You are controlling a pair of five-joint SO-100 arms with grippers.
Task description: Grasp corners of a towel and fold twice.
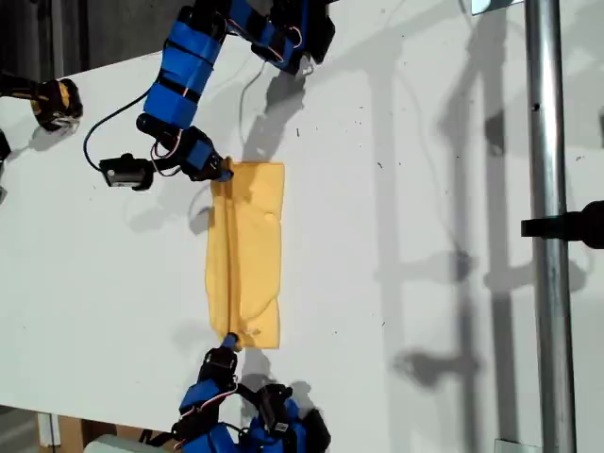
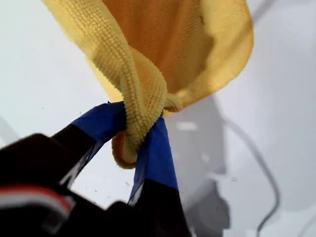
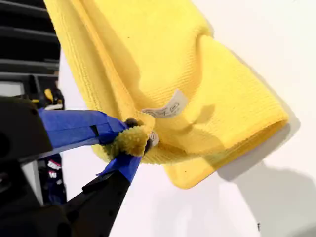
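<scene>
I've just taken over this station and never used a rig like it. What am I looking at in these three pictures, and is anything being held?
You are seeing two small robot arms wrapped in blue tape, working on a white table. The exterior view looks down from above: one arm enters from that view's top, the other from its bottom. Between them lies the towel, a plain yellow-orange soft cloth, already folded into a long strip.

The other two pictures come from cameras mounted on the grippers. In the first wrist view, my first gripper pinches a bunched edge of the cloth between its blue-taped jaws. In the second wrist view, my second gripper pinches a corner near a small white label. So both grippers are shut on the towel, one at each end of the strip. I cannot tell from these pictures which arm is first and which second.
</scene>
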